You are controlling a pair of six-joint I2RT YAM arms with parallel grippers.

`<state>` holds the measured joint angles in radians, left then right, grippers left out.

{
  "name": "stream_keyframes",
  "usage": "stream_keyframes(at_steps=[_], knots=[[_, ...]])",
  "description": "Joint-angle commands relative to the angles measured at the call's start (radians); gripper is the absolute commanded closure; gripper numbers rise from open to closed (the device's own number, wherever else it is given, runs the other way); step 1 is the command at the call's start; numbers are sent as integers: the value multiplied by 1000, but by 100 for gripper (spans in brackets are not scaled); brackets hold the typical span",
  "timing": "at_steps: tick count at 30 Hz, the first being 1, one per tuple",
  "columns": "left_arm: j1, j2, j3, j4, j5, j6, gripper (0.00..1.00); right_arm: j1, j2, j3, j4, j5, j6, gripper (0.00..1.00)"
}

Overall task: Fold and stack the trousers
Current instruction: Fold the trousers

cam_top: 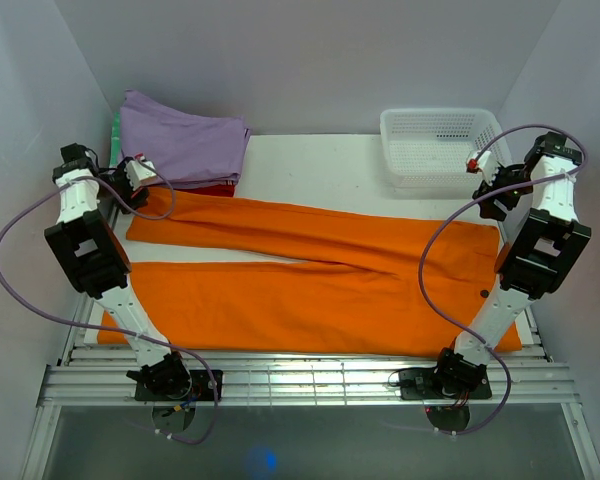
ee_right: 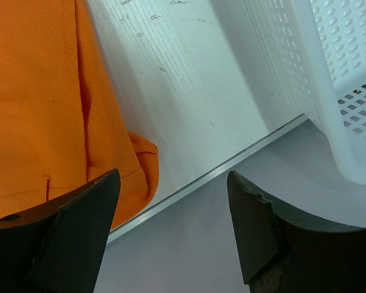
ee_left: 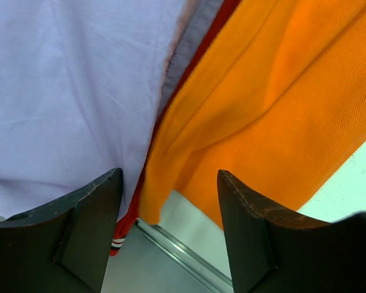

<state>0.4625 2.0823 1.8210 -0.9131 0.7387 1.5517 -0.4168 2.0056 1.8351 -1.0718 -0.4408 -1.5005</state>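
The bright orange trousers (cam_top: 310, 275) lie spread flat across the table, legs to the left, waist to the right. My left gripper (cam_top: 140, 180) is open and empty above the far leg's hem, by the table's left edge; in the left wrist view the orange cloth (ee_left: 262, 104) lies just beyond the fingertips (ee_left: 104, 195). My right gripper (cam_top: 492, 185) is open and empty above the table's right edge, beside the waist corner (ee_right: 43, 104).
A lilac-purple folded garment (cam_top: 185, 140) lies on red and green folded ones at the back left, and fills the left of the left wrist view (ee_left: 67, 91). A white mesh basket (cam_top: 440, 145) stands at the back right, close to my right gripper (ee_right: 335, 79).
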Motion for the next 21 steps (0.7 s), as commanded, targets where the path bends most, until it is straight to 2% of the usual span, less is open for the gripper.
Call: stream_keyframes(at_steps=[1, 10, 13, 14, 15, 18, 21], knots=[[4, -39, -37, -12, -9, 25, 28, -13, -38, 12, -11, -21, 3, 23], [4, -47, -80, 7, -12, 18, 30, -16, -41, -3, -11, -22, 2, 23], [2, -54, -86, -6, 2, 30, 38, -16, -39, -4, -11, -21, 0, 23], [-1, -57, -91, -7, 1, 37, 43, -16, -38, -5, -11, -18, 0, 23], [-1, -68, -98, -7, 1, 47, 54, -16, -38, -7, -11, -18, 0, 24], [-2, -87, -127, -9, 4, 59, 67, -16, -36, -5, -11, -19, 0, 24], [-2, -114, -163, -10, -5, 68, 70, -16, -36, -7, -11, -21, 2, 24]])
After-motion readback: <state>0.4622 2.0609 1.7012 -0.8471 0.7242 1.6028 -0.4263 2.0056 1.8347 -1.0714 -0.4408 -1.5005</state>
